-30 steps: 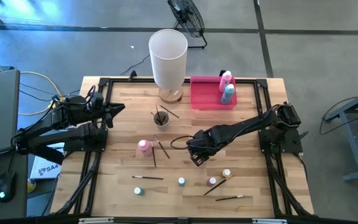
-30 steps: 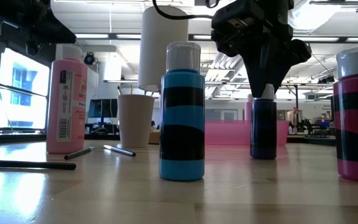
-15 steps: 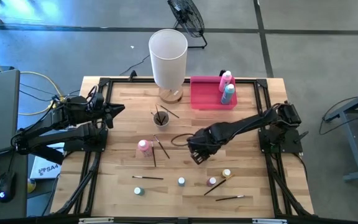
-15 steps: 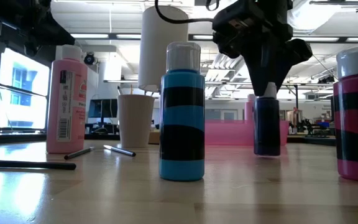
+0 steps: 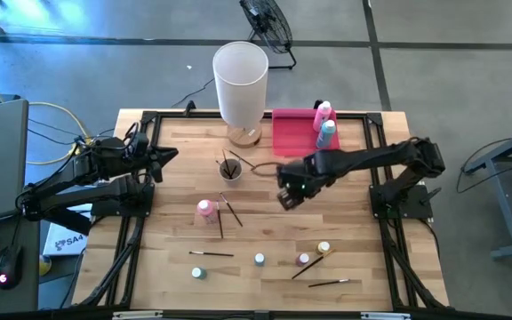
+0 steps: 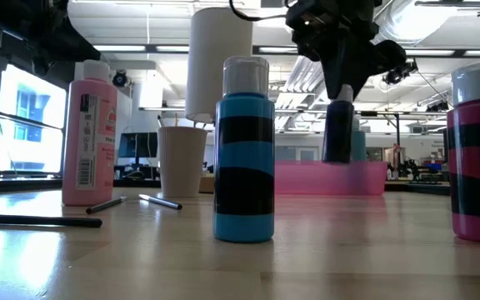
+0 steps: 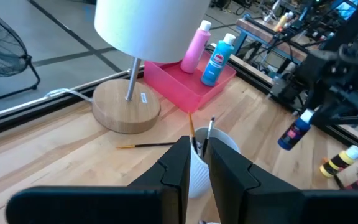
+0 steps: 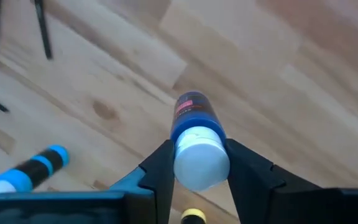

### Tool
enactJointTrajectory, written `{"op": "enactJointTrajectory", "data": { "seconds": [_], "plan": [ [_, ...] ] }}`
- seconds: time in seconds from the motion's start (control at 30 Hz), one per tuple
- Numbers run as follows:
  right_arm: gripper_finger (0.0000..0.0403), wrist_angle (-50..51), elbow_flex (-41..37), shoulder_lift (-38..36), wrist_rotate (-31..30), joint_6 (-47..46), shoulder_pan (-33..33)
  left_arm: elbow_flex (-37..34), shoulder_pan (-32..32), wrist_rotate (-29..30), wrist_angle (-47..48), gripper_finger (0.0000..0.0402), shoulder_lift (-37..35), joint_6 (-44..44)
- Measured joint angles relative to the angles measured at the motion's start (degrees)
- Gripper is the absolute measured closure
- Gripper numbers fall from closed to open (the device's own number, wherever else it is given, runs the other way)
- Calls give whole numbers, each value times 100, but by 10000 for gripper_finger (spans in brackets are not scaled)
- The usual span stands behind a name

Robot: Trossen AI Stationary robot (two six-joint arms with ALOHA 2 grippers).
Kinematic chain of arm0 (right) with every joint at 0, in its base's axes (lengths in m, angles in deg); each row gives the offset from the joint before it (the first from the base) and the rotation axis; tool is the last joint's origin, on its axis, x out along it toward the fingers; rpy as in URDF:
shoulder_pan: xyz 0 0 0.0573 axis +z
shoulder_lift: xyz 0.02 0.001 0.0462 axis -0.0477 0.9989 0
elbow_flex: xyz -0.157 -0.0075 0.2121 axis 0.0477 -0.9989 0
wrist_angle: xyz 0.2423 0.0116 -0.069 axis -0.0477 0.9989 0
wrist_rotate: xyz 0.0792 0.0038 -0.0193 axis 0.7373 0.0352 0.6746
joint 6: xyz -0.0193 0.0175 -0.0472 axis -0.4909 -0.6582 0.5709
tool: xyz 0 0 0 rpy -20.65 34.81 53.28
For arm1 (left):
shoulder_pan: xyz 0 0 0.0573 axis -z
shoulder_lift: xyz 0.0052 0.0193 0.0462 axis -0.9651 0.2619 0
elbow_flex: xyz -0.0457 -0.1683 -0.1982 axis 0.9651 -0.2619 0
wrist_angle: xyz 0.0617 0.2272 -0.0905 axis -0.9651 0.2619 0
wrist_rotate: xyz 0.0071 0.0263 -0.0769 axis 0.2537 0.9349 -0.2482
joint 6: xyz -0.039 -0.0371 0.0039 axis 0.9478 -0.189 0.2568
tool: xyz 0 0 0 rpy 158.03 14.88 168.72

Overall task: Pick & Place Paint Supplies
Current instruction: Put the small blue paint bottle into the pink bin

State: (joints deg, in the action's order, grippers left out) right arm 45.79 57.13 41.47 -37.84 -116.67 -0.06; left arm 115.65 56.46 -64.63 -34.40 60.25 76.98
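Above the middle of the wooden desk (image 5: pixel 354 222), on the side toward the pink rectangular tray (image 5: pixel 293 133), the right gripper (image 5: pixel 289 197) holds a small dark-blue paint bottle with a white cap (image 6: pixel 337 133). Its fingers (image 8: pixel 160 171) are clamped on the cap. The bottle's long axis is vertical, cap up and base down, and it hangs clear of the wood.

A second ago this bottle stood on the desk nearer the centre with the gripper on it. It has since been lifted and carried toward the tray.

Two tall bottles, one pink (image 5: pixel 324 112) and one teal (image 5: pixel 327 132), stand in the tray. A third tall pink bottle (image 5: pixel 204 208) stands mid-desk. Four tiny bottles (image 5: pixel 260 259) stand toward the edge opposite the tray. Six thin dark brushes (image 5: pixel 212 254) lie loose, and more stand in a white cup (image 5: pixel 229 170) beside the tall white cylinder (image 5: pixel 240 71).

The left gripper (image 5: pixel 169 153) waits at the left edge, its fingers nearly together on nothing.
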Motion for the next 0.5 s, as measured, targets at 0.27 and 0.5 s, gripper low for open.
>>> {"op": "enactJointTrajectory", "data": {
  "seconds": [0.27, 0.5],
  "plan": [
    [280, 233, 409, -158, -105, 490, -731, 0, -1, 183, 36, 348, 0, -1],
    [290, 487, 952, -152, -293, 1095, -1428, 0, -1, 263, 242, 348, 0, -2]
  ]
}}
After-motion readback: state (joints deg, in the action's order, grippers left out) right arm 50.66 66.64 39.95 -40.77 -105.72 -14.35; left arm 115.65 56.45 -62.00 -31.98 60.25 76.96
